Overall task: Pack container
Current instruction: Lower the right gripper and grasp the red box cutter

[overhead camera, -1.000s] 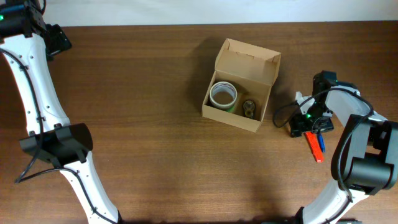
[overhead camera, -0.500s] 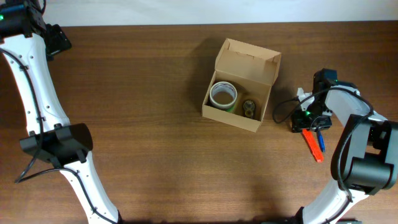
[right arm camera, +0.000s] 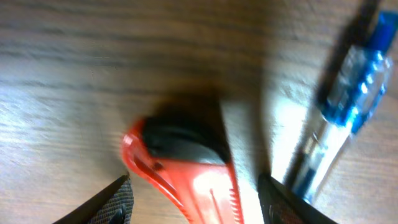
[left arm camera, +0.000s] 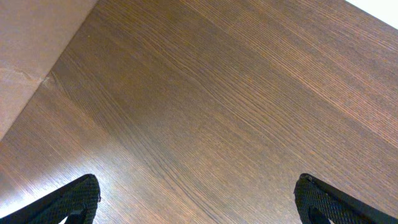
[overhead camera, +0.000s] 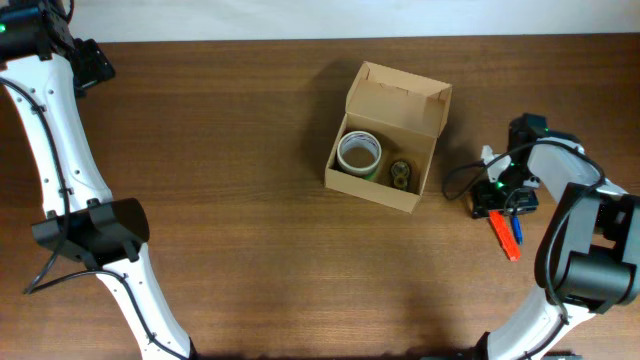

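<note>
The container (overhead camera: 374, 188) is a brown cardboard box in the middle of the table, with its lid flap (overhead camera: 398, 100) standing open at the back. Inside it lie a tape roll (overhead camera: 358, 153) and a small dark round item (overhead camera: 402, 175). My right gripper (overhead camera: 500, 197) is down at the table to the right of the box. In the right wrist view my right gripper (right arm camera: 194, 186) is open astride a red cutter (right arm camera: 205, 177), with gaps on both sides. A blue pen (right arm camera: 339, 106) lies just right of it. My left gripper (left arm camera: 198, 193) is open over bare wood.
The red cutter (overhead camera: 505, 238) and blue pen (overhead camera: 516, 230) lie side by side near the right edge. The left arm (overhead camera: 45, 130) runs along the far left side, its gripper (overhead camera: 95, 64) near the back left corner. A tan surface (left arm camera: 31, 43) shows beyond the table edge.
My right gripper has shifted slightly over the red cutter and its jaws have narrowed a little. The left arm and the box have not moved.
</note>
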Motion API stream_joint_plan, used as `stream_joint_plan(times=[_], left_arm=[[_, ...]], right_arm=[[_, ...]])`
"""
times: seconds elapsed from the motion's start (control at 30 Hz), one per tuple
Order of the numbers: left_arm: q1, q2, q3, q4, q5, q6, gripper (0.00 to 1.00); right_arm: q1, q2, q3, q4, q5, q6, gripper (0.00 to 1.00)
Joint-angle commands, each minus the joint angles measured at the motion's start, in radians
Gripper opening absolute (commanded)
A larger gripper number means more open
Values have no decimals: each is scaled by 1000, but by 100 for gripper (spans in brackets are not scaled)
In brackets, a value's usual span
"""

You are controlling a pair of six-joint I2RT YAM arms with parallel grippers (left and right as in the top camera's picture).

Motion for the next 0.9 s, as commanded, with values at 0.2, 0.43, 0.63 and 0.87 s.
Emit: stream_joint_plan(times=[0.2,0.43,0.63,0.87], left_arm=[[5,5,-4,1,5,8,100],[5,5,-4,1,5,8,100],[5,5,-4,1,5,8,100],[5,5,-4,1,5,8,100]], right_arm=[[-38,51,-16,-23,-36,-44,63],[-37,51,-16,19,-29,-44,51],[-37,51,-16,60,-29,-32,43],[-37,51,-15,111,-26,10,27]])
